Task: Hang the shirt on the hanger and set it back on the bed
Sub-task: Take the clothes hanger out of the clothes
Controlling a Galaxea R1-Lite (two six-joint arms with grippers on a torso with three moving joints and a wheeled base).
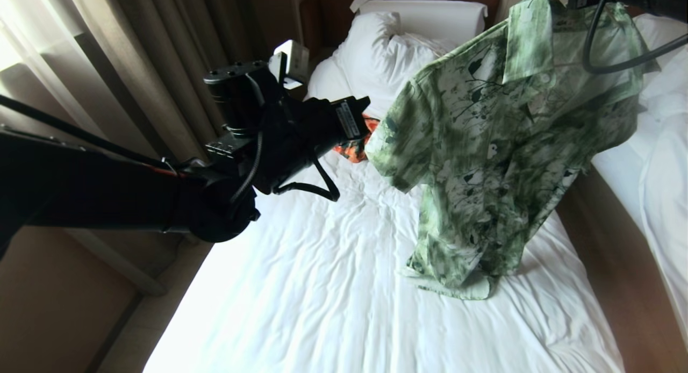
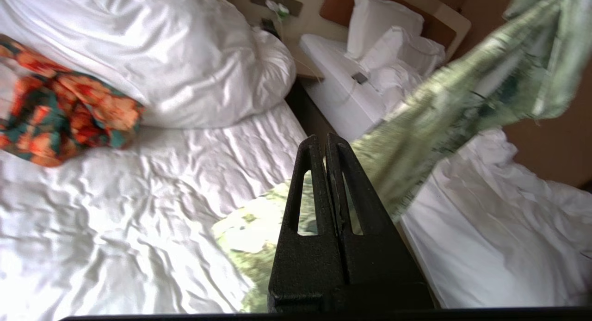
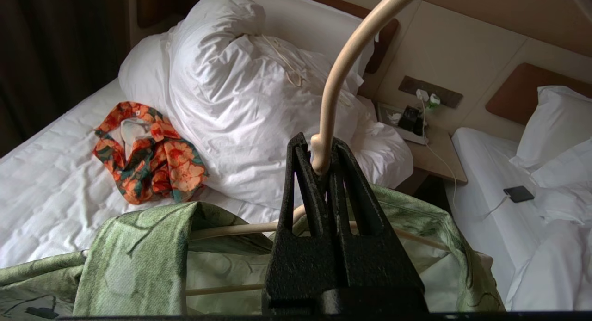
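The light green leaf-print short-sleeved shirt [image 1: 500,147] hangs on the thin cream-white wire hanger [image 3: 337,76], its hem touching the white-sheeted bed [image 1: 322,287]. The right gripper [image 3: 323,161] pinches the hanger's neck; the left gripper [image 2: 323,143] is closed and empty, just beside the shirt.

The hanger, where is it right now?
The hanger is inside the shirt, its hook pinched by the right gripper, raised over the bed's right side.
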